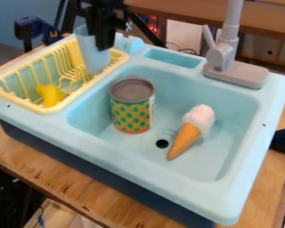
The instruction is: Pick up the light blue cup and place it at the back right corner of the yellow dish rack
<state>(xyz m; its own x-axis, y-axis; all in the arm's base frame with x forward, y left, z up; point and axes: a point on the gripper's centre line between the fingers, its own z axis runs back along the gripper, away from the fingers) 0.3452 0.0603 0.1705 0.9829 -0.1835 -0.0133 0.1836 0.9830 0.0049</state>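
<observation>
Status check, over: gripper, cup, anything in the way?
Gripper at the pale blue cup, by the yellow rack; whether it holds the cup, can't tell. Can and ice cream cone in sink, beside the cup, not blocking.

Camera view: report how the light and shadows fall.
In the camera view, soft light spreads over the sink, without harsh glare; the gripper looks nearly black against it; deep shadow lies below the wooden table at lower left.
</observation>
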